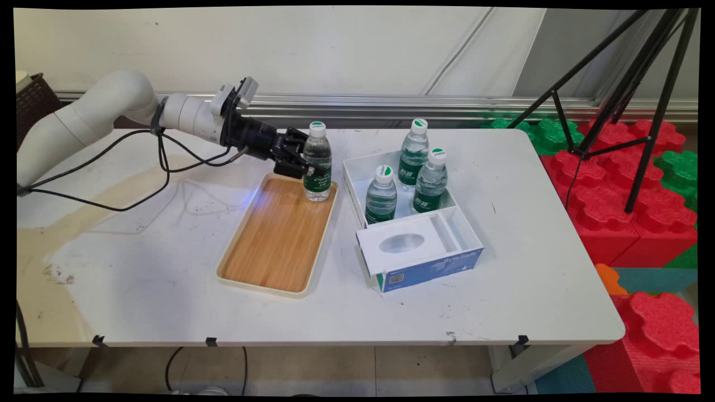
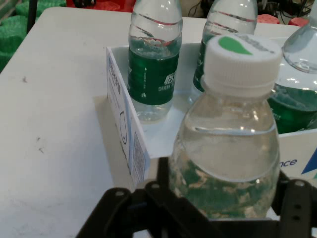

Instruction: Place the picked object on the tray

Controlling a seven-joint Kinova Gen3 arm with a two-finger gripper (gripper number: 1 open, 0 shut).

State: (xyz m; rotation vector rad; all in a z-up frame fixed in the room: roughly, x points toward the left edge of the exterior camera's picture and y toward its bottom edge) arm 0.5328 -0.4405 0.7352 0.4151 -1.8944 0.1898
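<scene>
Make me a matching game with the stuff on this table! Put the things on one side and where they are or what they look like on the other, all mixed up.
Things:
1. wooden tray
2. held water bottle
3. white box
4. black tripod

Places or states:
A. holds three bottles
B. stands on red foam blocks beside the table
C. between the gripper's fingers, at the tray's far end
D. lies flat left of the box, mostly bare

Pairs: 1-D, 2-C, 3-A, 4-B
</scene>
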